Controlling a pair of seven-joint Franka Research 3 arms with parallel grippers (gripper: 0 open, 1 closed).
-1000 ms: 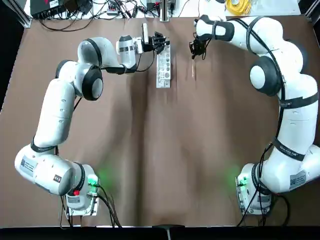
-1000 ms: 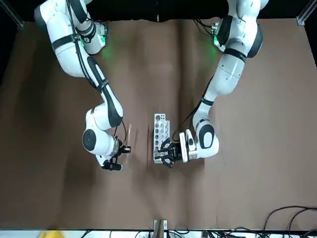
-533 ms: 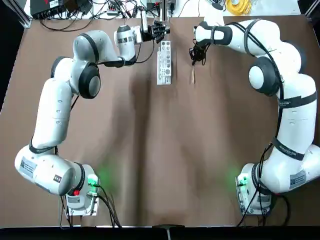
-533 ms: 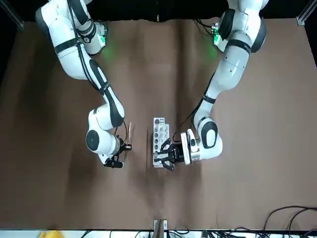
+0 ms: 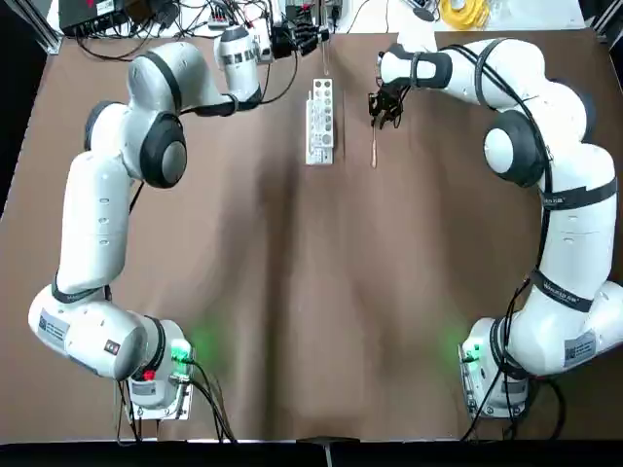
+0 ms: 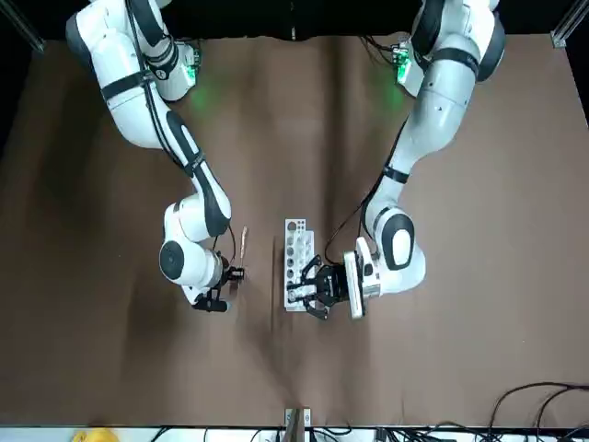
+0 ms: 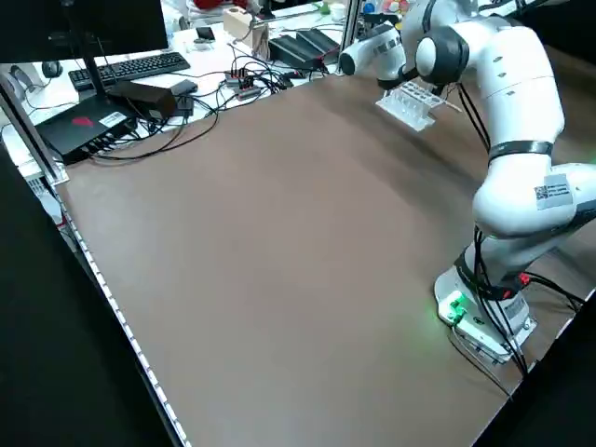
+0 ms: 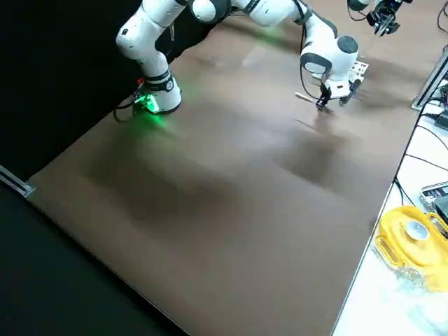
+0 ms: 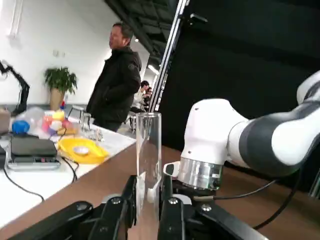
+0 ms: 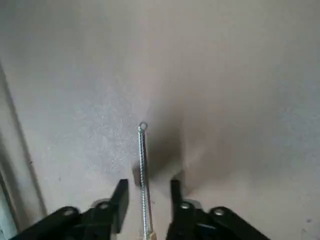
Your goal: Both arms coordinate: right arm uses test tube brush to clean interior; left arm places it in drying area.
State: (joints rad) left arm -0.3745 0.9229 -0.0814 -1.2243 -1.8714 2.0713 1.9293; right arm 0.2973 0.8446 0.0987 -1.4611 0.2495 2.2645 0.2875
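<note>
My left gripper (image 5: 304, 37) is shut on the see-through test tube (image 9: 148, 150), which stands upright between its fingers (image 9: 170, 210). It hovers past the far end of the drying area, a white rack (image 5: 319, 121) with round holes, also seen in the front view as the rack (image 6: 296, 258). The thin test tube brush (image 5: 374, 146) lies flat on the brown table right of the rack. My right gripper (image 5: 385, 105) hangs low over the brush's far end. In the right wrist view its fingers stand open either side of the brush (image 10: 143, 165) without touching it.
Cables and a metal post (image 5: 319, 19) line the table's far edge, close to the left gripper. A yellow object (image 8: 409, 238) sits on the white bench beyond the table. A person in a dark jacket (image 9: 117, 85) stands in the room behind.
The left gripper has carried the test tube from over the rack's far end out toward the table's far edge. The right gripper has barely moved above the brush.
</note>
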